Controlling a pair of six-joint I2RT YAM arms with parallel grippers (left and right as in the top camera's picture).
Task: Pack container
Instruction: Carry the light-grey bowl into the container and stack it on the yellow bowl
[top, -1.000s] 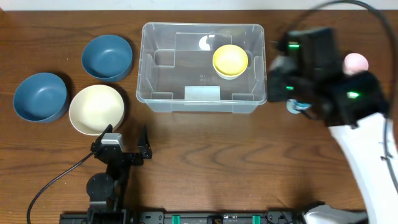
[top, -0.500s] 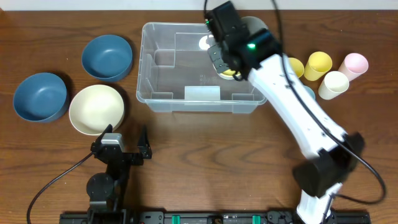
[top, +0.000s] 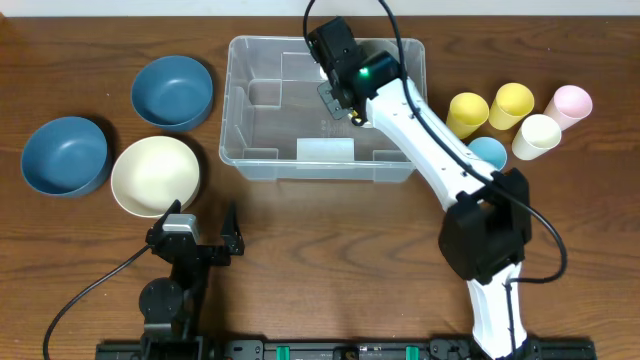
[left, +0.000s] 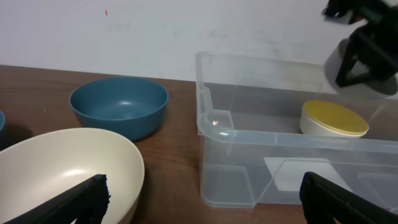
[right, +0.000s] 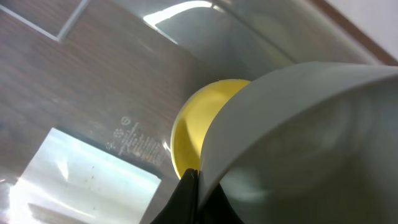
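The clear container (top: 240, 150) stands at the back middle of the table, with a yellow bowl (left: 334, 119) resting upright in its right half. My right gripper (top: 342, 95) reaches over the container and is shut on the rim of a pale grey bowl (right: 311, 124). That bowl hangs tilted just above the yellow bowl (right: 189, 134). In the left wrist view the grey bowl (left: 345, 59) shows above the container's far right. My left gripper (top: 200, 235) rests open near the front edge, left of centre, with nothing between its fingers.
Two blue bowls (top: 172, 90) (top: 65, 155) and a cream bowl (top: 155, 175) sit left of the container. Right of it stand two yellow cups (top: 467, 112) (top: 511, 102), a pink cup (top: 571, 100), a cream cup (top: 537, 135) and a blue cup (top: 487, 152).
My right arm has swung from the cups' side to over the container, carrying the grey bowl. The cups now show. The left arm has not moved.
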